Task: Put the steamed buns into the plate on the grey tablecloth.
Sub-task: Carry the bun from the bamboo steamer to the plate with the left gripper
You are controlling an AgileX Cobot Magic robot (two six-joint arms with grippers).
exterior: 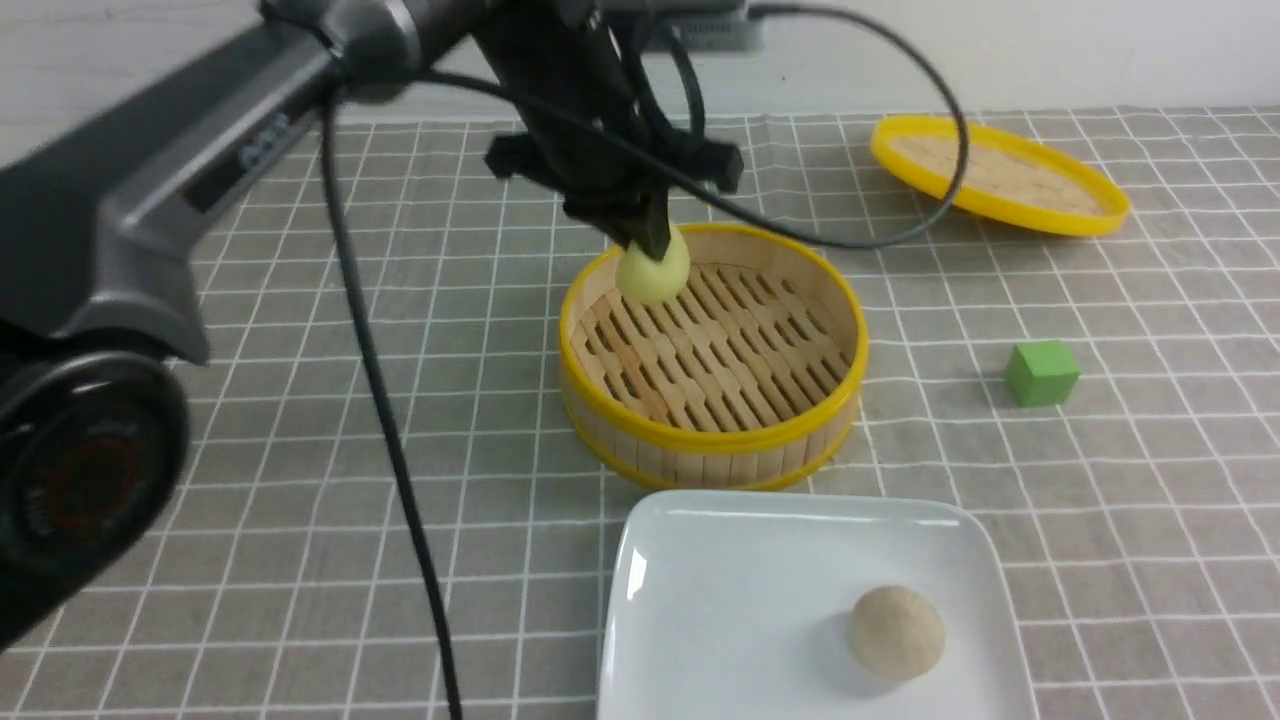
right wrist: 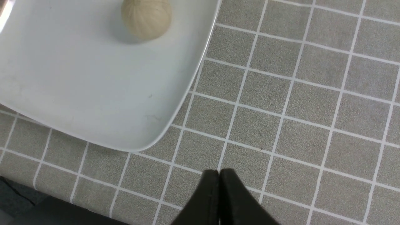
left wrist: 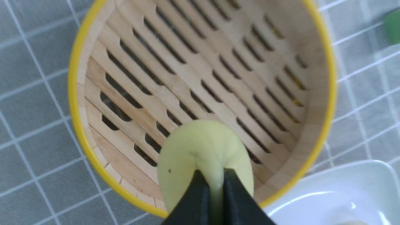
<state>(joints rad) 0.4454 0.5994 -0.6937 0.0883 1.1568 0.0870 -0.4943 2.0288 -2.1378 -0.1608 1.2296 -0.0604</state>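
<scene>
L claw (left wrist: 215,176) clenched on the pale yellow bun (left wrist: 203,147), by the steamer basket (exterior: 712,445) far wall. I'd lift straight up, clear the rim, then go over to the plate (exterior: 740,600), setting down apart from the beige bun (exterior: 897,632). R claw (right wrist: 219,175) pinched shut, empty, over the grey tablecloth (right wrist: 312,93).

Grey tablecloth (exterior: 250,450) carries bamboo steamer basket (exterior: 700,445) centre, lid (exterior: 1000,175) far right, green cube (exterior: 1041,372) right, white plate (exterior: 740,600) nearest.

The plate (exterior: 720,600) is partly cut off.
</scene>
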